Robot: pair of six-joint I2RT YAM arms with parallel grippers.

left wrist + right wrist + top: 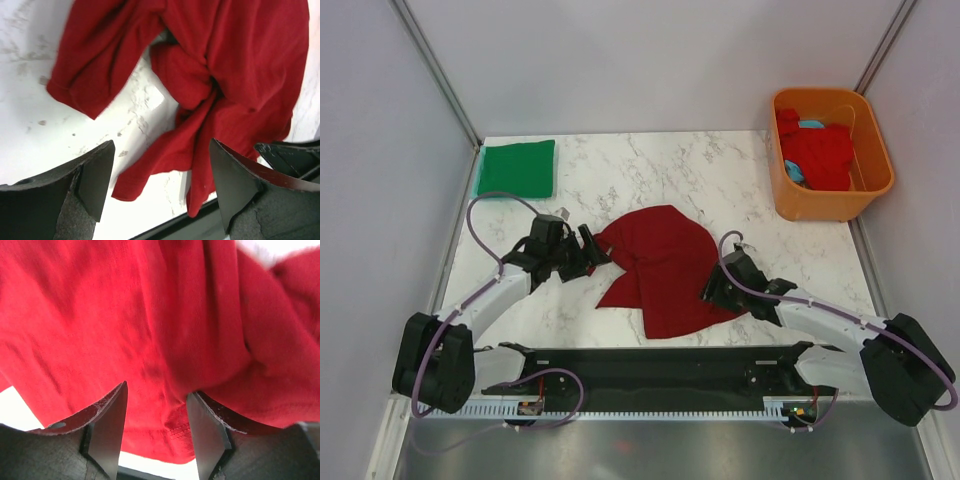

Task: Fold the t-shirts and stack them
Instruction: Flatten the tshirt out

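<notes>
A dark maroon red t-shirt (pixel 660 265) lies crumpled in the middle of the marble table. It covers about half of the left wrist view (pixel 225 75) and fills the right wrist view (pixel 150 330). My left gripper (pixel 592 248) is open at the shirt's left edge, with loose cloth between its fingers (pixel 95 182). My right gripper (pixel 712 290) is open at the shirt's right edge, its fingers (pixel 207 432) either side of a hem. A bright green t-shirt (pixel 517 168) lies folded at the back left. A brighter red shirt (pixel 820 150) and a bit of light blue cloth (pixel 810 125) lie in the tub.
An orange plastic tub (pixel 800 200) stands at the back right. Grey walls close in the table on the left, back and right. A black rail (pixel 660 365) runs along the near edge between the arm bases.
</notes>
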